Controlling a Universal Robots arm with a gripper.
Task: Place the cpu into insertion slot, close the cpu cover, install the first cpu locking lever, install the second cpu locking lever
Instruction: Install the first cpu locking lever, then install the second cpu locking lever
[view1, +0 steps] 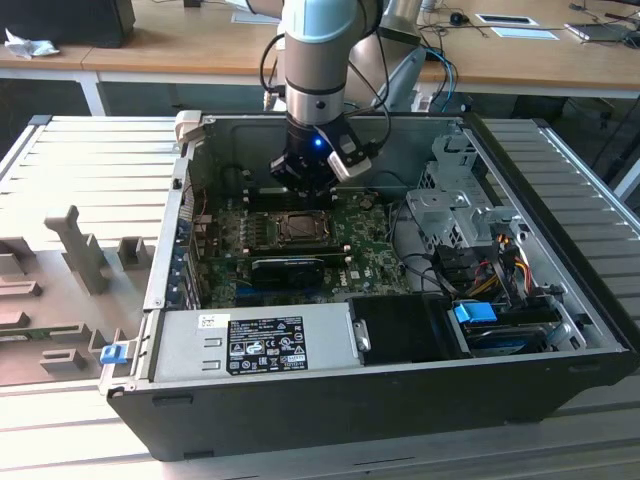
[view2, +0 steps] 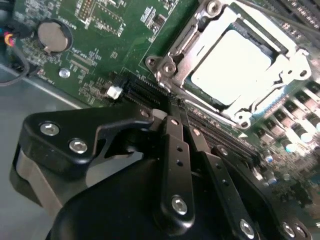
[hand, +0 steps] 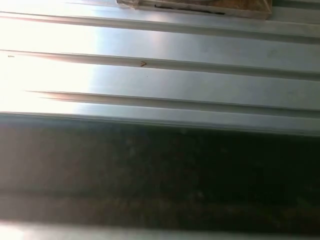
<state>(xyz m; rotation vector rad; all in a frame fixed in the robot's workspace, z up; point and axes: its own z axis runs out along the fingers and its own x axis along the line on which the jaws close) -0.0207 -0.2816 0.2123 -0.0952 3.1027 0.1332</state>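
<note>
Your pincer (view2: 172, 117) hangs w/ fingers together, empty, just beside the slot (view2: 235, 65). CPU (view2: 230, 67) already sits in it, cover (view2: 287, 67) down around it. Risk, I'd say: fingertips snag a memory slot (view2: 215, 132) or board parts near the lever, since clearance looks tight.

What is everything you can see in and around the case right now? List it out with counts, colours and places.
computer case: one, black, open, on the ribbed metal table.
motherboard: one, green, on the case floor.
insertion slot: one, silver frame, mid-board, just below the claw.
cpu: one, pale silvery, seated in the slot in the second wrist view.
cpu cover: one, silver, lying down around the cpu.
expansion card: one, black, in front of the slot.
power supply: one, grey, front of case.
coin battery: one, silver, on the board.
drive cage: one, silver, the exterior view's right.
arm: one, grey and blue.
claw: one, black, near the slot's edge.
</note>
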